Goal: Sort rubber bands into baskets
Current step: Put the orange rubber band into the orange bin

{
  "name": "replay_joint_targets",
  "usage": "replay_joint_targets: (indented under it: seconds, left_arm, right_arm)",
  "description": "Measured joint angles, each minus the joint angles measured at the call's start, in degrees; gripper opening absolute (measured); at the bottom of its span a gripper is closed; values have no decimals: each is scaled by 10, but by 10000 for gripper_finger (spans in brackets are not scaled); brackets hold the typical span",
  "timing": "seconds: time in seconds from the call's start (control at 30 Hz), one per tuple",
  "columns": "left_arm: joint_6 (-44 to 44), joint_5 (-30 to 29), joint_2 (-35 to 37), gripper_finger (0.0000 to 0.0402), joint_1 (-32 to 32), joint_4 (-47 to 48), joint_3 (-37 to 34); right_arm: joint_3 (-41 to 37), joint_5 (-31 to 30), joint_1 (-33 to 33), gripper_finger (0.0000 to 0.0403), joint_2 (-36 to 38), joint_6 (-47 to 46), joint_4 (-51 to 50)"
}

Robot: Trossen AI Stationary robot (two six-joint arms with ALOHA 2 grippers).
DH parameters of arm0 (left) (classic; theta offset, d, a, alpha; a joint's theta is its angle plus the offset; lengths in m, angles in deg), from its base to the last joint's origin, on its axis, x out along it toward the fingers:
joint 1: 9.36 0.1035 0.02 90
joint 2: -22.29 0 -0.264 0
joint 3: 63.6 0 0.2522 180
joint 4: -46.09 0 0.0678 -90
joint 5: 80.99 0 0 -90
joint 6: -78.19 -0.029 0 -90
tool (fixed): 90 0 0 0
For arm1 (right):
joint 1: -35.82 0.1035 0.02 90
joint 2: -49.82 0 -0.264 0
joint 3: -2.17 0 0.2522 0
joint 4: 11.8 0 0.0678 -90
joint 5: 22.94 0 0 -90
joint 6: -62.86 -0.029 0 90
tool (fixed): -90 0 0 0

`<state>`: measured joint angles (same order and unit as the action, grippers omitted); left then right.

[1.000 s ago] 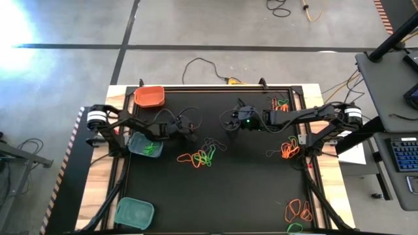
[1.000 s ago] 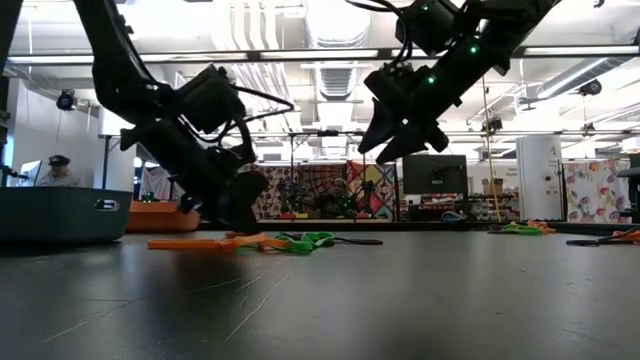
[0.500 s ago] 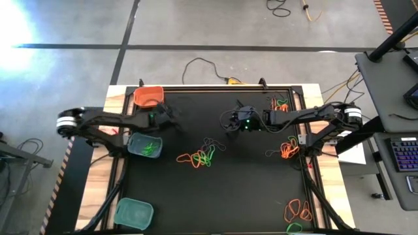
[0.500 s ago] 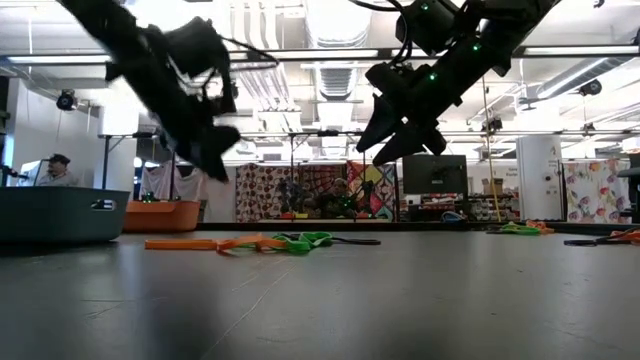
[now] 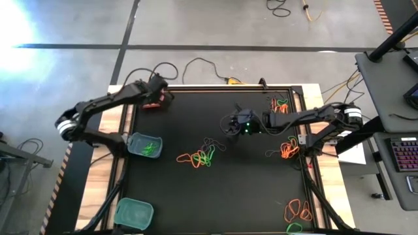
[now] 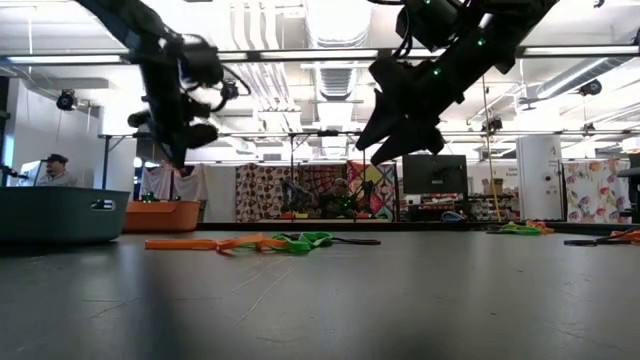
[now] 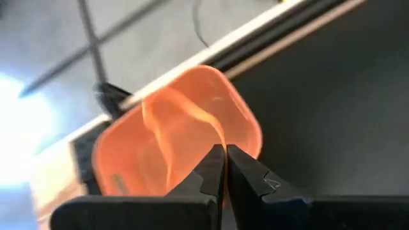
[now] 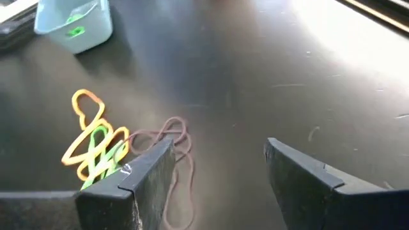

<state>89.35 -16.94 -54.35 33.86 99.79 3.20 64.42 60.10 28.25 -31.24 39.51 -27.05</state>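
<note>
While your left end effector [image 7: 223, 167] hangs pinched shut on an orange rubber band [image 7: 192, 124], the orange basket [image 7: 137, 163] sits directly beneath; your open right end effector [image 8: 214, 169] waits mid-surface.

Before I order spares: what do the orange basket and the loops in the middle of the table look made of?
Orange basket: likely thin plastic, glossy and translucent; light glows through its walls. Loops: probably rubber, matte; thin orange and green strands lying limp and tangled on the table. Neither is certain by look alone.
</note>
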Motion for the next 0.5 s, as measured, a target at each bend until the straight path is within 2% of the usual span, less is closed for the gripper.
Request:
replay_joint_targets:
  seconds: [0.23, 0.33, 0.5]
  left_arm:
    - [-37, 51, -97, 0, 75, 42, 55]
    - [-52, 64, -139, 0, 111, 62, 79]
    - [-76, 118, -201, 0, 159, 87, 109]
  right_arm:
    - [0, 1, 47, 233, 0, 39, -1]
    - [0, 1, 62, 232, 0, 39, -3]
    - [0, 0, 82, 233, 0, 33, -23]
